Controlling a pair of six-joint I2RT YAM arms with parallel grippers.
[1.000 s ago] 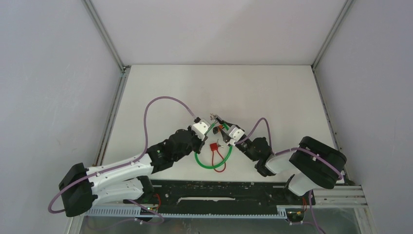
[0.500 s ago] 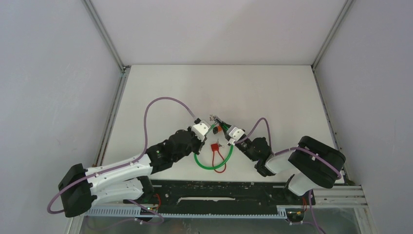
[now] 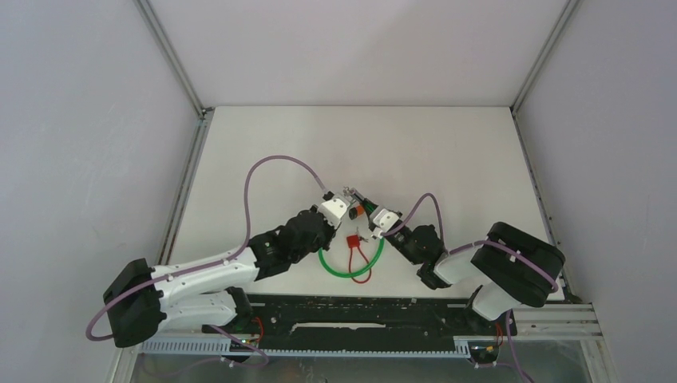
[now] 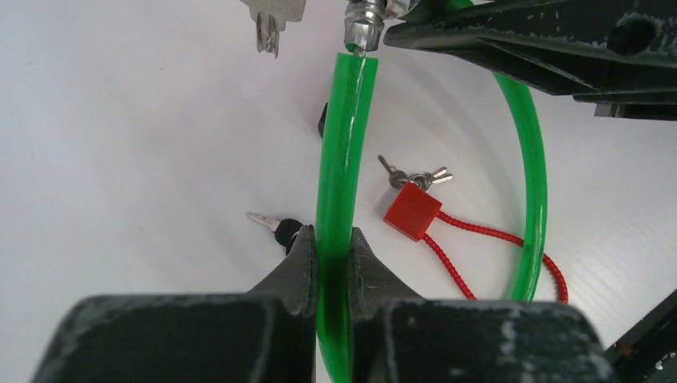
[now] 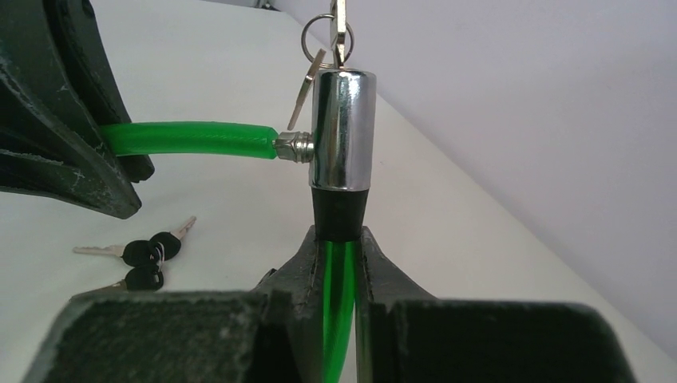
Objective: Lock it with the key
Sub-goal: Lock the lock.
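Note:
A green cable lock [image 3: 352,272] loops over the table. Its chrome cylinder [image 5: 342,128] stands upright above my right gripper [image 5: 338,239], which is shut on the green cable just under the cylinder's black collar. The key [image 5: 338,24] sticks out of the cylinder's top on a ring with a spare key. My left gripper [image 4: 331,239] is shut on the cable's other end [image 4: 343,144]. That end's metal fitting [image 5: 292,147] meets the side of the cylinder. In the top view both grippers [image 3: 342,206] [image 3: 369,217] meet at the table's middle.
A small red padlock [image 4: 412,211] with a red cord and two tiny keys [image 4: 415,177] lies inside the green loop. Black-headed keys [image 5: 144,254] lie on the white table [image 3: 447,152] beside the left fingers. Grey walls enclose the table.
My right gripper has closed on the cable under the cylinder. The left arm has pushed slightly forward and right, bringing the cable's end up to the cylinder.

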